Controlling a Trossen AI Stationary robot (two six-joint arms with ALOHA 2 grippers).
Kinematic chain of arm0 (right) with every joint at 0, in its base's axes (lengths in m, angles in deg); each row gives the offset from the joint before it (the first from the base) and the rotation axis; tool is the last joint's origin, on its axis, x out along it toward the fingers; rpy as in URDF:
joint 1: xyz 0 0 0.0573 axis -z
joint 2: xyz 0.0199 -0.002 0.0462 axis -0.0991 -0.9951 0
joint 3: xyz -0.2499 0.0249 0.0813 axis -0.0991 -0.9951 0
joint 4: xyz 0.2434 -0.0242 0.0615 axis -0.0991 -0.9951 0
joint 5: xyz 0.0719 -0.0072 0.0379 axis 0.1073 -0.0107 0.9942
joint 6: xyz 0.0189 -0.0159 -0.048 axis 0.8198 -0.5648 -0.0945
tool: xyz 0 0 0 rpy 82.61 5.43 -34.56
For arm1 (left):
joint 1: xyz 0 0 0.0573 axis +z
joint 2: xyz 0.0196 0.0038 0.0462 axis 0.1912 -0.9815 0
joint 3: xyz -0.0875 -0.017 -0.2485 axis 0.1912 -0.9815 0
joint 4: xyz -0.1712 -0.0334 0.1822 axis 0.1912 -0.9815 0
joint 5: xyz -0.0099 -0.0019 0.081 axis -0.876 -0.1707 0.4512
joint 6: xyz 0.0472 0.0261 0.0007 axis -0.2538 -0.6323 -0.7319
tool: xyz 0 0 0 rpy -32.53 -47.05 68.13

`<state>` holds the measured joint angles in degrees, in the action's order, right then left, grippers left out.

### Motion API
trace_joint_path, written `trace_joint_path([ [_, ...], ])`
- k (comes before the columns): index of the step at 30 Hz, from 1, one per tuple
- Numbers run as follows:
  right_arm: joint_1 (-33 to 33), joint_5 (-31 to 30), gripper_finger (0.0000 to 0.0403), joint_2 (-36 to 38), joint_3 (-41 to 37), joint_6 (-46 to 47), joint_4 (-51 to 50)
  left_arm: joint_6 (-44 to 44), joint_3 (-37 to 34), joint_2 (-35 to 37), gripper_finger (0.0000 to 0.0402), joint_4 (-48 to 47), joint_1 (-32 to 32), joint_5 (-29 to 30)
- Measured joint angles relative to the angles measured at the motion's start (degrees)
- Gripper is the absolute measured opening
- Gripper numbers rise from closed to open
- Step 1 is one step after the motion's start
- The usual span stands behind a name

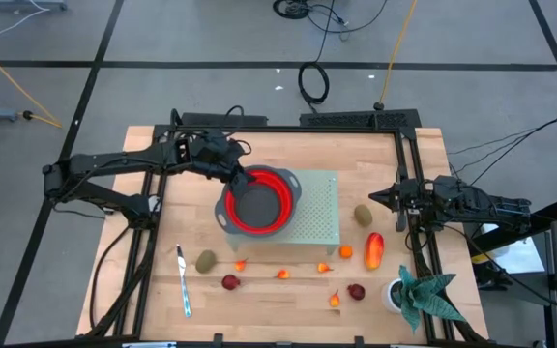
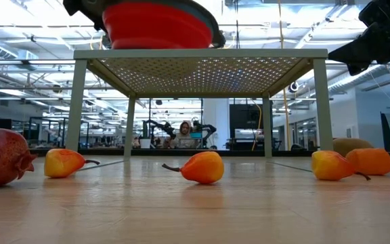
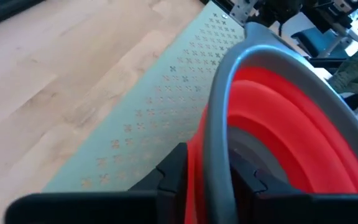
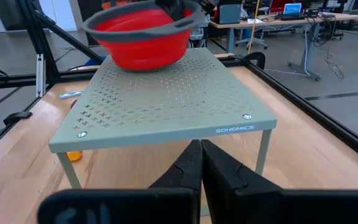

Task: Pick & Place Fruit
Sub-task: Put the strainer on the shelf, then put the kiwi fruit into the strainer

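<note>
Fingers (image 3: 173,168) of the left gripper (image 1: 232,174) straddle the grey rim of the red bowl (image 1: 257,201), one inside and one outside; whether they are pinching it or letting go cannot be told. The bowl sits directly under this gripper on the pale perforated stand (image 1: 322,217), tilted rather than level.

The right gripper (image 1: 383,197) waits beyond the far edge of the stand from the bowl, fingers pressed together and holding nothing.

Progress: as far as the views show, no fruit lies in the bowl, so every placement is judged outstanding. All fruit rests on the wooden table (image 1: 278,290).

- One kiwi (image 1: 363,215) lies just beside the right gripper.
- The red-orange piece (image 1: 373,249) lies just past that kiwi, long axis running front to back across the table.
- A second kiwi (image 1: 205,260) lies well apart from the left gripper, past the bowl, beside the knife (image 1: 183,282).
- The dark red pieces (image 1: 230,282) and small orange pieces (image 1: 282,274) lie in a loose row along the stand's front edge. Their pointing cannot be told from above.
</note>
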<state>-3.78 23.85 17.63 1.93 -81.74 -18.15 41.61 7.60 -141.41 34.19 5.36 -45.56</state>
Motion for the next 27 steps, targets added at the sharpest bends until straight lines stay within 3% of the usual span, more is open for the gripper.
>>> trace_joint_path([
  [12,0.01,0.02,0.0,0.0,0.0,0.0,0.0,-2.51,0.0,0.0,0.0185,0.24,0.04,3.75],
  [27,0.0,0.17,0.0,0.0,0.0,0.0,-0.02,-3.89,0.07,1.77,0.0257,0.96,0.37,6.3],
])
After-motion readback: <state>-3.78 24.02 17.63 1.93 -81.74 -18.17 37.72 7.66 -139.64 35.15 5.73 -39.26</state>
